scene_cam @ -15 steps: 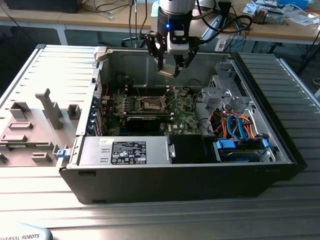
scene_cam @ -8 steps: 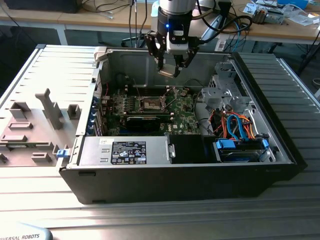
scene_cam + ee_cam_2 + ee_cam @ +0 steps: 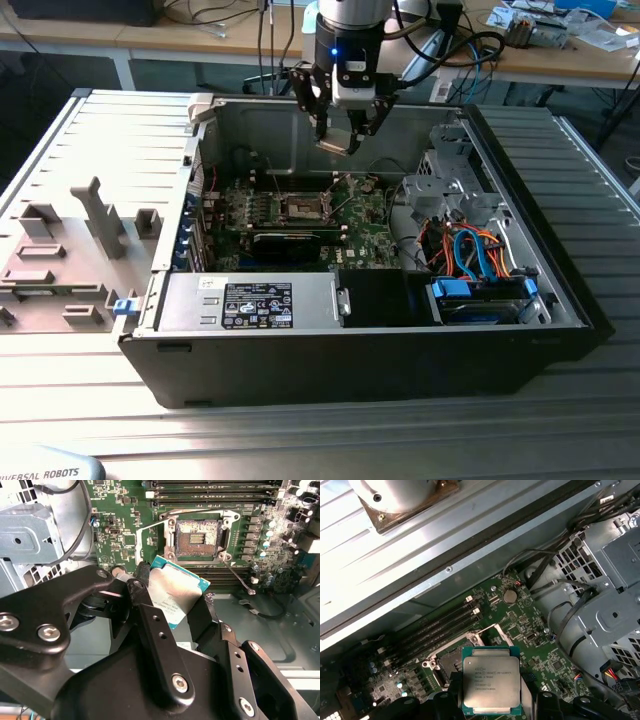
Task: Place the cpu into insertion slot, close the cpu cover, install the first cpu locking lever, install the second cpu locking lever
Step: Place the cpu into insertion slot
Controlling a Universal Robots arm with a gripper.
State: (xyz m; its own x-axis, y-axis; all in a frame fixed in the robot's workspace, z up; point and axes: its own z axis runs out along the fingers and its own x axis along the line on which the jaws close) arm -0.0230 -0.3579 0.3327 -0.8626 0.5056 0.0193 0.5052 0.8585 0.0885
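Note:
My gripper hangs inside the open computer case, above the motherboard, shut on the cpu. The cpu is a flat square chip with a silvery top and green rim, clear in both wrist views, clamped by its edges between black fingers. The insertion slot lies uncovered below and ahead of the chip, its pin field showing. The cpu cover stands raised at one edge of the slot. A thin wire locking lever sticks out beside the slot.
A grey power supply box and a black graphics card sit in the case toward the front. A drive cage with coloured cables fills the exterior view's right. A grey fixture plate lies left of the case.

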